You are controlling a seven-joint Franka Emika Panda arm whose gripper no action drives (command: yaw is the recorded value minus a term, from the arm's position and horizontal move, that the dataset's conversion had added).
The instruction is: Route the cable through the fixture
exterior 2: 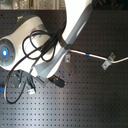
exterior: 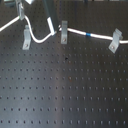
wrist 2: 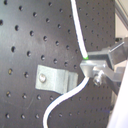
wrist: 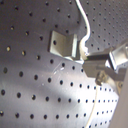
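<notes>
Cable: the white cable [exterior: 75, 31] runs across the far part of the black perforated board [exterior: 65, 90], sagging in a loop toward the first exterior view's left and stretching out toward the first exterior view's right, where its blue band [exterior: 88, 34] shows.

Fixture: three grey clips stand on the board in the first exterior view; the left fixture is the one in play, with a middle clip and a right clip [exterior: 115, 41] to its right.

Grip: the gripper [wrist 2: 90, 64] is pinched closed on the cable, the cord emerging on both sides of the fingertips in both wrist views.

Key relation: in the first exterior view the held point sits near the left fixture. The cable's long axis near the jaws runs roughly across the fixture's slotted top rather than along it.

Seating: whether the cord already lies in the slot cannot be told; in the second wrist view it passes close by the fixture's edge [wrist 2: 57, 80].

Judgement: the coming move likely calls for drawing the cord sideways and down into the slot.
</notes>
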